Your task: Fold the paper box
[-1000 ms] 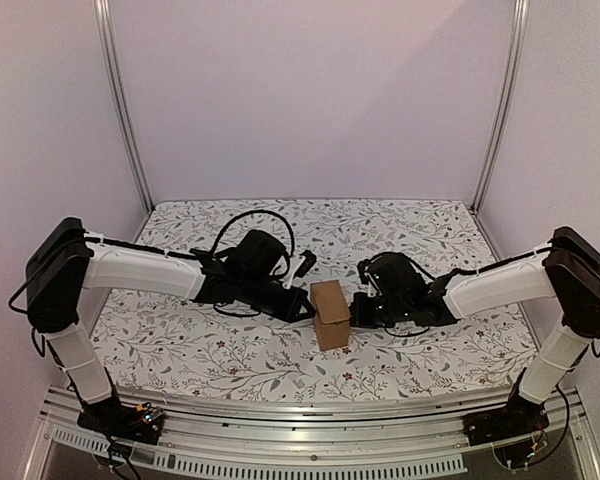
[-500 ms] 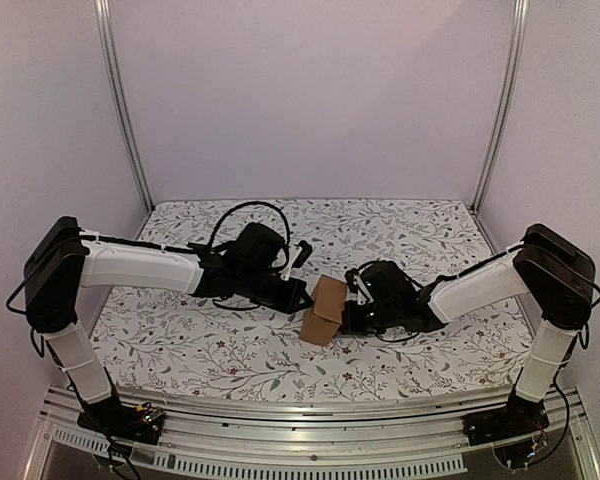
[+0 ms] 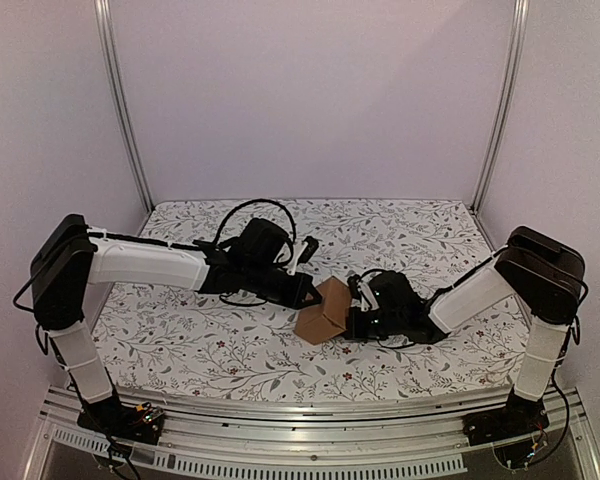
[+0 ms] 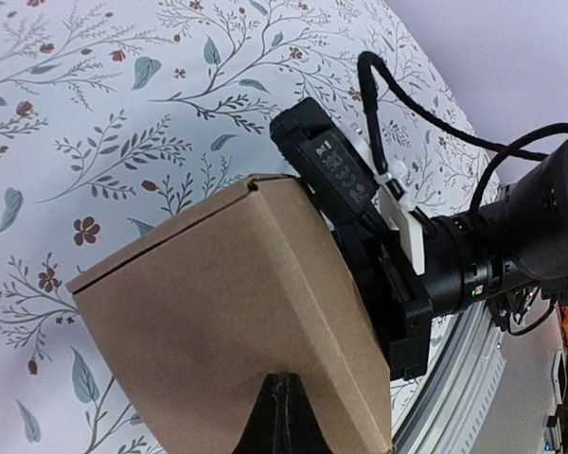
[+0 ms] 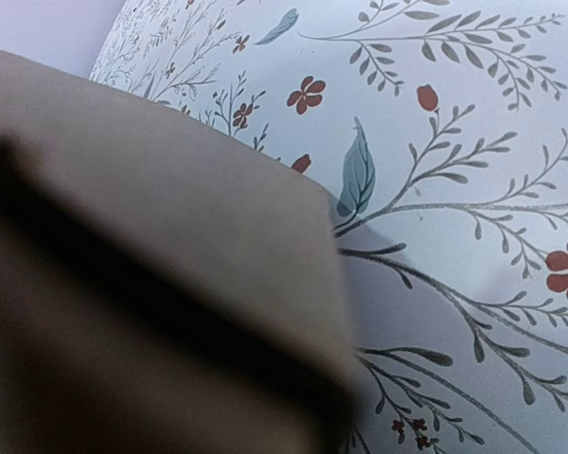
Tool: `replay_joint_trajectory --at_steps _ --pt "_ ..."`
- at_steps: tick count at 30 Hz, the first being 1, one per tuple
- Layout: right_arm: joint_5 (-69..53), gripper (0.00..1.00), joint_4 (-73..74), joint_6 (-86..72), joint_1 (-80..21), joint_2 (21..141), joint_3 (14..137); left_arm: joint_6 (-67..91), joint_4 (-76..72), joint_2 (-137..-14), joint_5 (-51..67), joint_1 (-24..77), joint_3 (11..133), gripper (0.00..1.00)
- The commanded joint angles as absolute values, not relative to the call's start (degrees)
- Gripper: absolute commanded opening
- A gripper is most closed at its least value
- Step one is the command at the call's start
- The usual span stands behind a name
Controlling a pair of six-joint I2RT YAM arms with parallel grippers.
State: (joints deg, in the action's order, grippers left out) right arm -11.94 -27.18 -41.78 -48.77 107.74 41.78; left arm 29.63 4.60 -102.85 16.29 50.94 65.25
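Paper box (image 3: pixel 323 311): plain brown cardboard, folded up into a closed squarish form, with a seam visible along one top edge. It is tilted and leans left. It sits mid-counter (image 3: pixel 210 350), nearer the front.

No legible text or labels

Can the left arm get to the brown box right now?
Probably yes. The left tool looks right up against the left side of the paper box, with nothing between them. The right tool is on the opposite side.

Blurred paper box (image 5: pixel 142 284), cropped at left
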Motion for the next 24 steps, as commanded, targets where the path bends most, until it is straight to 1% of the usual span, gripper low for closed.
replay_joint_trajectory --at_steps 1,6,8,16,20,24 --pt "-10.69 0.0 -28.38 -41.53 -47.74 109.23 38.82 30.24 3.93 -104.94 18.16 51.06 66.23 0.0" --pt "-8.39 0.0 -28.18 -41.56 -47.55 107.02 35.5 29.44 5.05 -105.41 16.83 51.06 66.83 0.0" --pt "-7.69 0.02 -27.46 -41.64 -47.33 106.28 34.61 28.98 5.79 -105.47 15.87 50.98 67.11 0.0" --pt "-4.35 0.03 -24.23 -40.62 -47.03 102.14 31.61 27.95 7.52 -105.73 14.58 50.71 68.04 0.0" --pt "-0.63 0.07 -18.97 -39.18 -46.96 97.25 30.26 26.67 9.22 -104.91 12.73 50.5 68.49 0.0" --pt "5.15 0.08 -12.09 -36.35 -46.96 91.78 30.06 24.95 11.55 -103.28 10.77 49.73 68.97 0.0"
